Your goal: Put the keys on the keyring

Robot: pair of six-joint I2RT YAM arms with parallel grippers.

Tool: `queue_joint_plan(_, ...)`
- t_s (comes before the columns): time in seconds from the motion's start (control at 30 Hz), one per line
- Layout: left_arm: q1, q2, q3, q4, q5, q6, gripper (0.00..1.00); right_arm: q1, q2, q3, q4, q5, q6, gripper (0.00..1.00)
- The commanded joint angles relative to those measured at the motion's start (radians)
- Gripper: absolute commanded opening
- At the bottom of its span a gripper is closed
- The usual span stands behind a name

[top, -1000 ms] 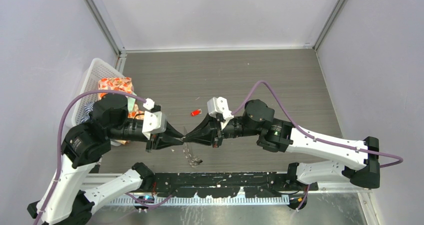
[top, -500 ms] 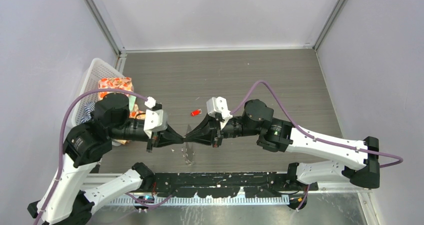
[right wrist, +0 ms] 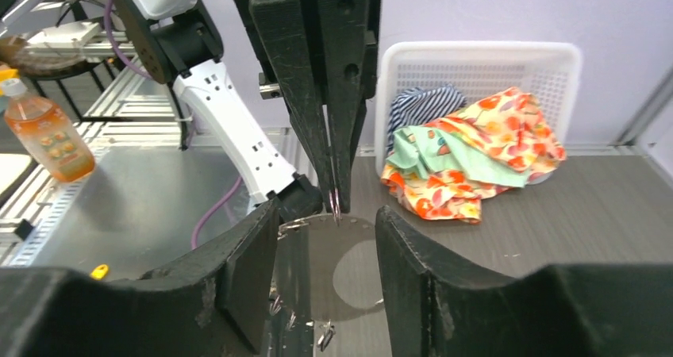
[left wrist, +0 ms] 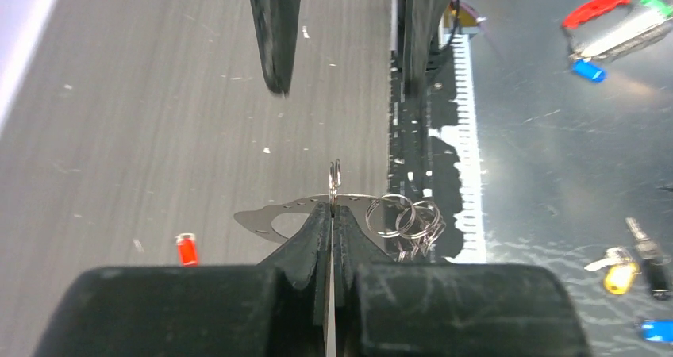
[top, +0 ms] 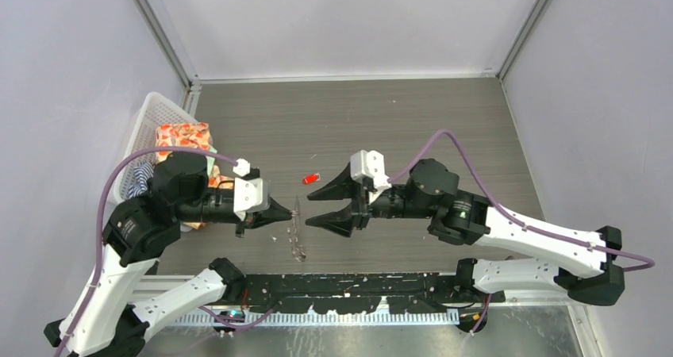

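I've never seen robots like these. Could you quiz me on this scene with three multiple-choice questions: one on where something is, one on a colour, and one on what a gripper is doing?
1. Where is the red-headed key?
A. in the basket
B. on the table, touched by neither gripper
C. in the right gripper

2. What colour is the basket holding the clothes?
A. white
B. blue
C. black

3. How does the right gripper stand?
A. shut on the keyring
B. shut on the red-headed key
C. open, holding nothing

Answers:
1 B: it lies on bare table beyond both grippers.
2 A: its mesh wall is white.
3 C: its fingers are spread apart; only the left gripper pinches the keyring.
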Motion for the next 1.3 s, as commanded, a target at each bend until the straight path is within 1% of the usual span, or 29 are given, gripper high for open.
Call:
queue_joint_plan(0.0, 0.001, -0.043, 0.007, 0.052, -0.032, 0.234, 0.00, 0.003, -0.076, 0.051, -0.063, 0.106, -0.075, 0.55)
queue_joint_plan(0.1, 0.001, -0.076, -0.020, 0.051, -0.039, 0.363, 0.01, 0.002, -0.096, 0.050, -0.081, 0.161, -0.084, 0.56)
queue_joint_plan(0.23, 0.001, -0.106, -0.044, 0.042, -0.033, 0.469, 0.00, 0.002, -0.099, 0.045, -0.081, 0.226, -0.082, 0.57)
queue_joint_plan(0.3, 0.001, -0.123, -0.057, 0.031, -0.021, 0.531, 0.00, -0.002, -0.095, 0.041, -0.113, 0.252, -0.076, 0.57)
queue_joint_plan(0.53, 0.001, -0.156, -0.080, 0.028, -0.016, 0.633, 0.00, -0.011, -0.083, 0.003, -0.129, 0.336, -0.059, 0.55)
queue_joint_plan(0.57, 0.001, -0.160, -0.082, 0.028, -0.014, 0.643, 0.00, -0.011, -0.081, -0.005, -0.130, 0.377, -0.058, 0.55)
queue_joint_plan(0.63, 0.001, -0.171, -0.088, 0.028, -0.010, 0.648, 0.01, -0.018, -0.082, -0.023, -0.127, 0.411, -0.055, 0.54)
queue_joint_plan(0.67, 0.001, -0.175, -0.092, 0.029, -0.010, 0.643, 0.00, -0.024, -0.079, -0.028, -0.129, 0.426, -0.052, 0.54)
queue_joint_plan(0.73, 0.001, -0.175, -0.093, 0.051, -0.030, 0.576, 0.00, -0.040, -0.072, -0.038, -0.134, 0.464, -0.032, 0.52)
queue_joint_plan(0.8, 0.001, -0.156, -0.077, 0.066, -0.067, 0.421, 0.00, -0.073, -0.061, -0.048, -0.139, 0.477, 0.003, 0.52)
queue_joint_plan(0.83, 0.001, -0.141, -0.069, 0.066, -0.082, 0.357, 0.00, -0.089, -0.054, -0.054, -0.139, 0.481, 0.030, 0.53)
queue_joint_plan(0.9, 0.001, -0.121, -0.056, 0.055, -0.107, 0.244, 0.00, -0.120, -0.031, -0.063, -0.150, 0.557, 0.105, 0.61)
queue_joint_plan(0.97, 0.000, -0.115, -0.058, 0.049, -0.124, 0.170, 0.00, -0.179, 0.014, -0.051, -0.199, 0.568, 0.181, 0.64)
queue_joint_plan(1.03, 0.001, -0.112, -0.058, 0.029, -0.139, 0.134, 0.00, -0.227, 0.056, -0.057, -0.219, 0.561, 0.215, 0.66)
queue_joint_plan(1.13, 0.001, -0.101, -0.060, -0.023, -0.168, 0.123, 0.00, -0.303, 0.116, -0.122, -0.133, 0.498, 0.228, 0.66)
queue_joint_plan(1.2, 0.001, -0.102, -0.067, -0.044, -0.171, 0.124, 0.00, -0.368, 0.195, -0.127, -0.078, 0.415, 0.283, 0.63)
queue_joint_plan(1.27, 0.001, -0.101, -0.063, -0.060, -0.159, 0.116, 0.00, -0.392, 0.294, -0.127, -0.007, 0.366, 0.296, 0.60)
